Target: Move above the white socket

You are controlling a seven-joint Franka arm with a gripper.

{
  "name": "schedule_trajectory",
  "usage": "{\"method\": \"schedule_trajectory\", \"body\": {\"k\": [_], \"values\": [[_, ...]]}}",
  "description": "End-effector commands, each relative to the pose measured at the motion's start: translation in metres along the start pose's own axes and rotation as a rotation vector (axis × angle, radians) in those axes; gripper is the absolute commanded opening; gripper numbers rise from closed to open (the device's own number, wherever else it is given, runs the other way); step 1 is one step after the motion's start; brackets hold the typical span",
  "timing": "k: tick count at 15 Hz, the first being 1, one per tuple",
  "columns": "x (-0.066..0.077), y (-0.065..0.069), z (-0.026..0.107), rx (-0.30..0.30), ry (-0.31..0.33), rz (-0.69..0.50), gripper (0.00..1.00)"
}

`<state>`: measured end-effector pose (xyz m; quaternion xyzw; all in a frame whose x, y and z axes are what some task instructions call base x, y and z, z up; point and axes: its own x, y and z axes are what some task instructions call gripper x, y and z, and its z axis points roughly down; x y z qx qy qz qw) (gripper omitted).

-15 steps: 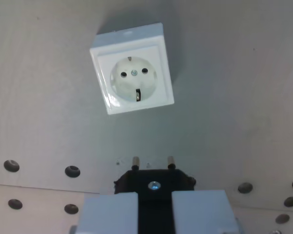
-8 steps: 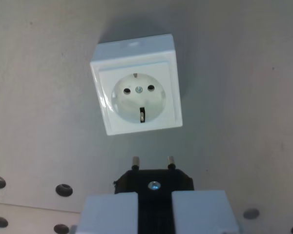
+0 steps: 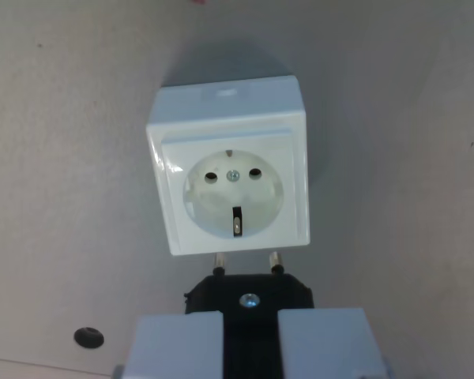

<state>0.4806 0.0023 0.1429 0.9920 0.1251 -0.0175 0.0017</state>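
Pincer (image 3: 250, 332) cut off by the wrist view's bottom edge, only two pale finger blocks (image 3: 178, 347) showing, clamped on a black plug (image 3: 249, 296). Plug body partly hidden between the fingers; two metal pins (image 3: 219, 262) pointing up-frame, tips just at the white socket's (image 3: 231, 166) lower edge, contact hard to judge, probably apart in height. Socket upper-middle of frame, sitting on the grey table (image 3: 63, 158), slightly rotated, its far side in shadow. One dark hole (image 3: 88, 337) in the table lower left. Bare surface on both sides of the socket.
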Motion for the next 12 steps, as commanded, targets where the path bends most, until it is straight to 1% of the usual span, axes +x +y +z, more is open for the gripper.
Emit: {"method": "schedule_trajectory", "body": {"k": [1,6,12], "values": [[-0.005,-0.003,0.012,-0.02,0.114,-0.07,0.0],[-0.004,-0.004,0.024,-0.02,0.11,-0.069,0.0],[-0.004,-0.006,0.03,-0.02,0.105,-0.066,0.0]]}}
